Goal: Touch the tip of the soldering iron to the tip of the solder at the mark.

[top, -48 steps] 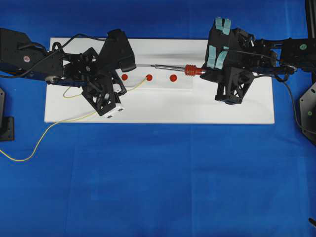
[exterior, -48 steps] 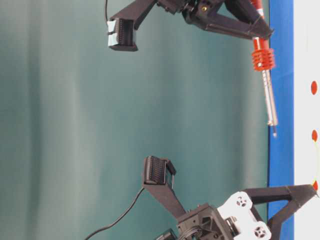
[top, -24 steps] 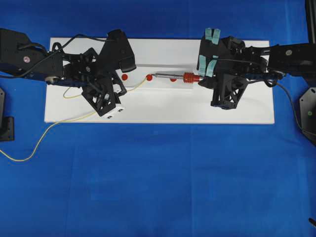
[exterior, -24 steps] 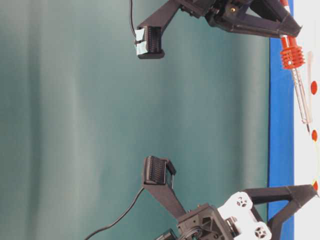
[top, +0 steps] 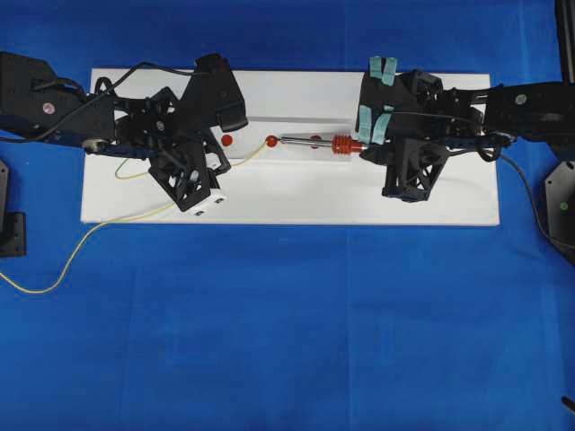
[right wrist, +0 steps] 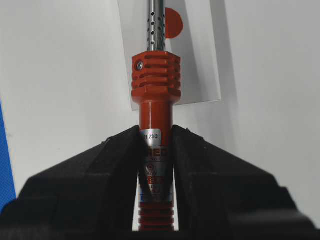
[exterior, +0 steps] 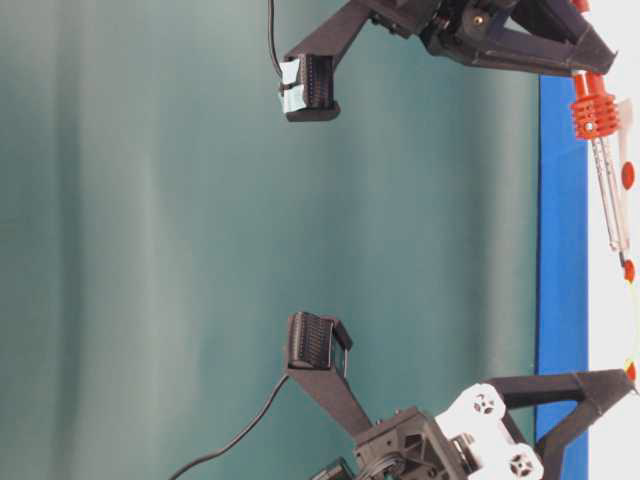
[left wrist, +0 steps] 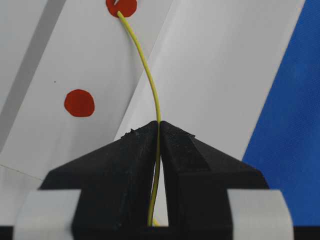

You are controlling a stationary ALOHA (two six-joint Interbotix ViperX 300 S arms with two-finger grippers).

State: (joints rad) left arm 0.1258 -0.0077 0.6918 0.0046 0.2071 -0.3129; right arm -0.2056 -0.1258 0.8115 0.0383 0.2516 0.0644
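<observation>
The soldering iron point(top: 342, 143), with its red ribbed handle and silver shaft, lies level over the white board and points left. My right gripper point(top: 367, 149) is shut on its handle point(right wrist: 156, 80). The iron's dark tip sits at the middle red mark point(top: 271, 141). The thin yellow solder point(top: 247, 153) arcs from my left gripper point(top: 221, 164), which is shut on it, and ends on that same mark. In the left wrist view the solder point(left wrist: 150, 80) runs from between the closed fingers up to a red mark point(left wrist: 121, 6). At table level the iron point(exterior: 608, 200) nearly meets the mark point(exterior: 629, 270).
The white board point(top: 287, 202) lies on a blue cloth. Another red mark point(top: 226, 140) is left of the middle one, and a third is partly hidden under the iron's shaft. Loose solder trails off the board's left point(top: 54, 274). The iron's black cable point(top: 537, 206) hangs at the right.
My right arm has carried the iron left and down toward the board, bringing its tip to the middle mark. The left arm and the solder have stayed still.
</observation>
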